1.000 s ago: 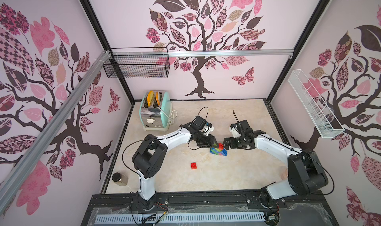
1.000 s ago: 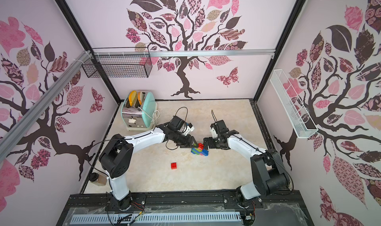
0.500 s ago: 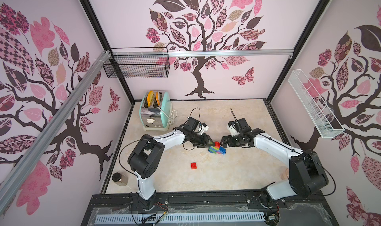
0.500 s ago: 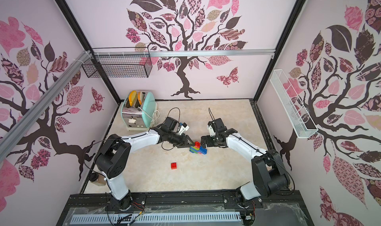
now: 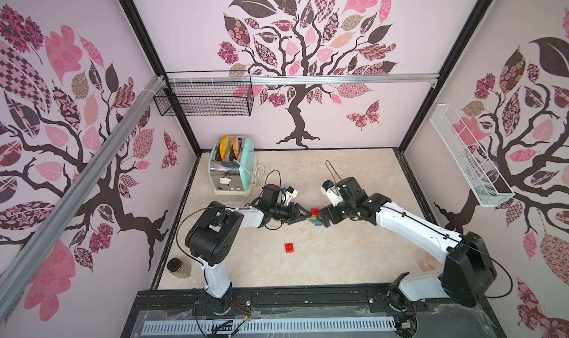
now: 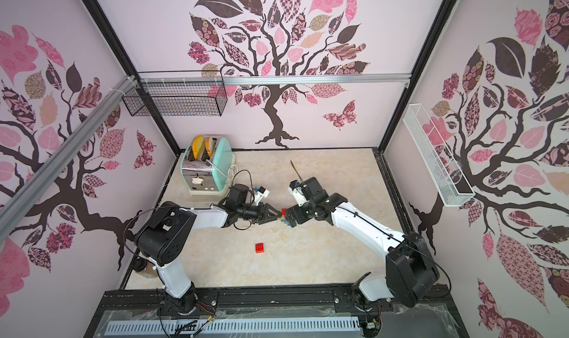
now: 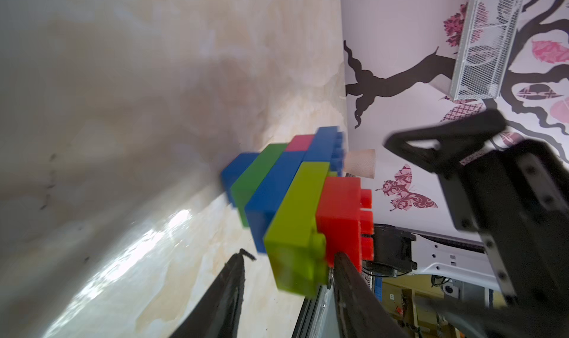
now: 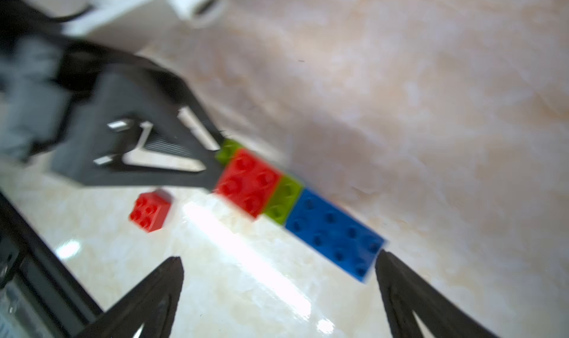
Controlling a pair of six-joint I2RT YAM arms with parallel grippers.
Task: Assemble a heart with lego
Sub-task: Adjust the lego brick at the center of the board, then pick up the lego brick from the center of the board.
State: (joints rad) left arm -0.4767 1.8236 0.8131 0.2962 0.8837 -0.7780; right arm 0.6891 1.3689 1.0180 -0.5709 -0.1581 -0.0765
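A mint-green toaster with two slices in its slots stands at the back left of a beige marble-look table. A brown jar sits at the table's front left corner. A black wire basket and a white wire basket hang on walls papered with pink trees.

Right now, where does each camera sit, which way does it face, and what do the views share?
Top views: high at the front, looking down at both arms, the brick cluster, loose red brick and toaster.
Left wrist: on the left arm, looking along the left gripper, which is at the lime brick's end; the right arm shows beyond.
Right wrist: looks past the open right gripper at the cluster.
Shared: cluster in all.
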